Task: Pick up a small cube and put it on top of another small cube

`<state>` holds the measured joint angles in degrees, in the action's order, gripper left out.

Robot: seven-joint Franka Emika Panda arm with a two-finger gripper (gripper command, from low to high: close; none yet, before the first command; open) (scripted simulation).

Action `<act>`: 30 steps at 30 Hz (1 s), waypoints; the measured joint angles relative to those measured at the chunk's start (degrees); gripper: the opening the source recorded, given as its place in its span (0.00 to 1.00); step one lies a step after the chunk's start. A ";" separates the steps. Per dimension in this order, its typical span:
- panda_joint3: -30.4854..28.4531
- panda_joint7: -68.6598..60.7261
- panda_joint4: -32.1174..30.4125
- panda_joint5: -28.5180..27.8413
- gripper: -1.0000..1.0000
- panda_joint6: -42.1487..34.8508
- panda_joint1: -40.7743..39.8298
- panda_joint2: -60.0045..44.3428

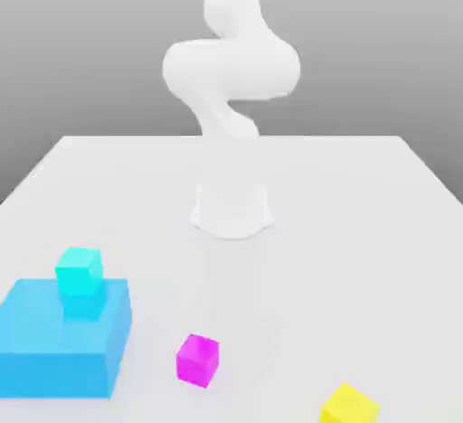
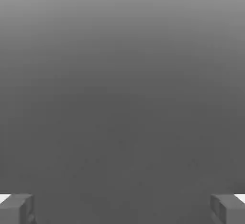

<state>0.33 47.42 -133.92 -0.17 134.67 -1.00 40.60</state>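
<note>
Yellow cube [image 1: 348, 405] nearest; magenta cube [image 1: 197, 360] beside; arm [image 1: 231, 73] folded high; tool [image 2: 122, 208] spread wide, empty.

The gripper [image 2: 122, 208] stands wide apart, grey fingertips [image 2: 16, 207] at opposite edges, apparently over blank grey ground.

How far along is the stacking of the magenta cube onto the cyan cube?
Nothing looks done yet. The magenta cube sits on the table, apart from the cyan cube, which rests on the large blue block. A yellow cube lies untouched. The gripper is open with nothing between its fingers. Left: reach the magenta cube, grasp it, lift it, set it on the cyan cube.
</note>
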 joint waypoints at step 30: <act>-0.15 13.57 -17.39 -0.13 0.00 36.29 -5.81 -60.24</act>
<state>0.19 60.99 -151.31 -0.31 170.96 -6.81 -19.64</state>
